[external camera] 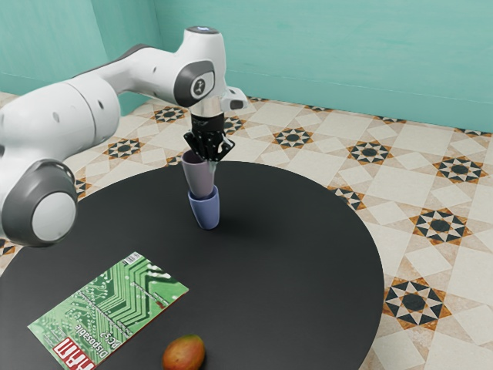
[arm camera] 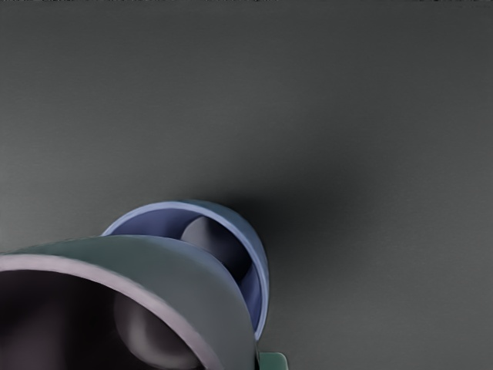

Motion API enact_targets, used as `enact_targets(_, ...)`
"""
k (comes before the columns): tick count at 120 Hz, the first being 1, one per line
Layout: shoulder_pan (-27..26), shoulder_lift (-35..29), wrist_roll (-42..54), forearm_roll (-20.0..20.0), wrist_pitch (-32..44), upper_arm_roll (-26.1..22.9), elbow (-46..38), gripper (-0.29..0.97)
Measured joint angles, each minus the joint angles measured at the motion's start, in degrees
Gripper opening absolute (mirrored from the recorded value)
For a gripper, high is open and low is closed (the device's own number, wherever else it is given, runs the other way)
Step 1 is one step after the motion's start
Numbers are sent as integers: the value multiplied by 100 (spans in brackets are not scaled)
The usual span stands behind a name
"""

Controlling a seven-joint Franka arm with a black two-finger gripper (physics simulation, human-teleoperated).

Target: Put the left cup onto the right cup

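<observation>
Mauve cup (external camera: 199,177) nested, tilted, in blue cup (external camera: 205,210), upper centre-left of frame — hand (external camera: 208,157) at its rim, can't tell whether it's gripping.

the exterior view looks from beside the arm (external camera: 92,116), raised and tilted downward. it stands far enough back to take in most of the round black table (external camera: 308,262), the tiled floor (external camera: 431,177) and the teal wall (external camera: 347,46) behind. the arm enters from the exterior view's left. the wrist view rides on the gripper (external camera: 208,156) and looks steeply down from very near onto the grey cup (arm camera: 154,285) and the blue cup (arm camera: 258,262) under it. both views share those two cups and the dark tabletop around them.
</observation>
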Motion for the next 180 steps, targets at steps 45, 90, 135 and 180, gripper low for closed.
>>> enact_targets(45, 28, 175, 81, -20, 75, 12, -21, -10)
enact_targets(90, 28, 98, 123, -103, 192, 12, -90, 37)
enact_targets(135, -136, -1100, 114, -164, 214, 6, -827, 63)
enact_targets(180, -295, -3715, -63, 164, 627, -31, -3437, 67)
